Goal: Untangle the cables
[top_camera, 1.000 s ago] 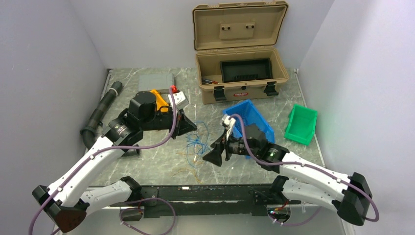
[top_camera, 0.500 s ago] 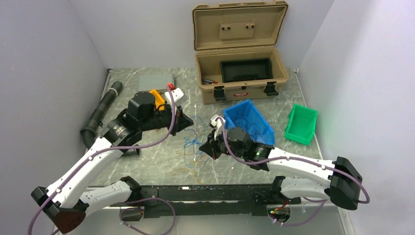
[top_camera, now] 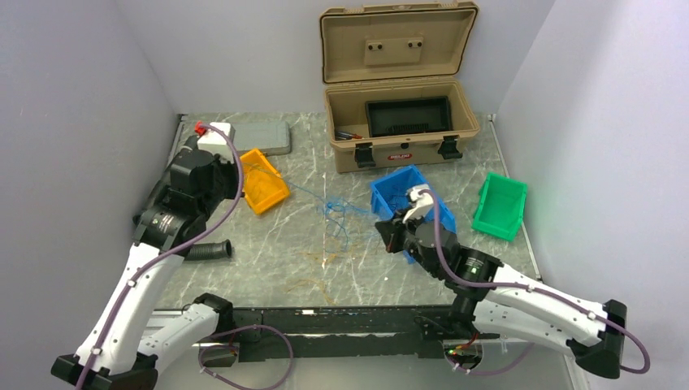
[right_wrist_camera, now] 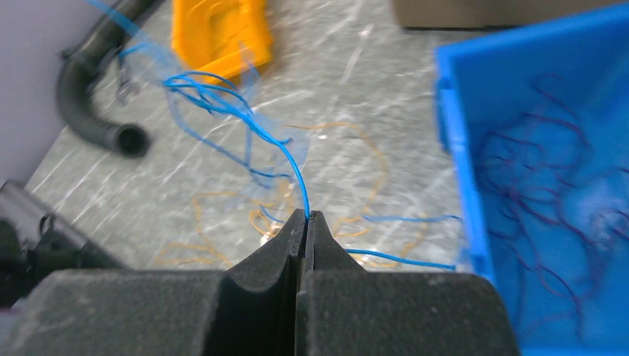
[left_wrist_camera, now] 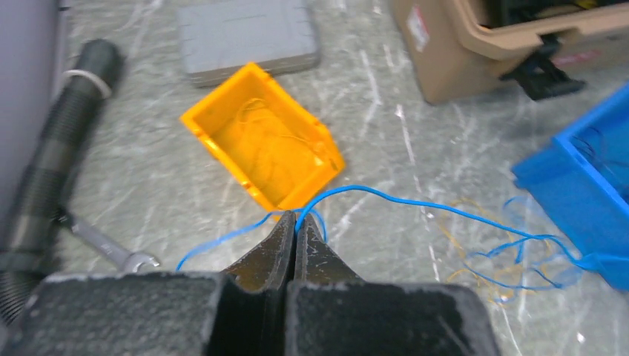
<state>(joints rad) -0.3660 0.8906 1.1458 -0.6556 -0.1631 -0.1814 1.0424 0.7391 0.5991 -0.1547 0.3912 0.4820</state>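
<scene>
Both our claws are clamped shut on blue strands of the cables [top_camera: 340,213]. Our left gripper [left_wrist_camera: 295,219] sits high by the left wall, pointing down past the orange bin [left_wrist_camera: 315,144], while our right gripper [right_wrist_camera: 305,216] hovers at the near corner of the blue bin [right_wrist_camera: 460,170]. We see the remaining strands strewn on the table [top_camera: 268,244] between them.

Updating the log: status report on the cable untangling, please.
Left hand shut on a blue wire. Right hand likewise. Orange wires loose on table. Nothing blocking.

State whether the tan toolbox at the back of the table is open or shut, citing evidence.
Open: the tan toolbox has its lid raised upright, exposing a black tray inside.
</scene>
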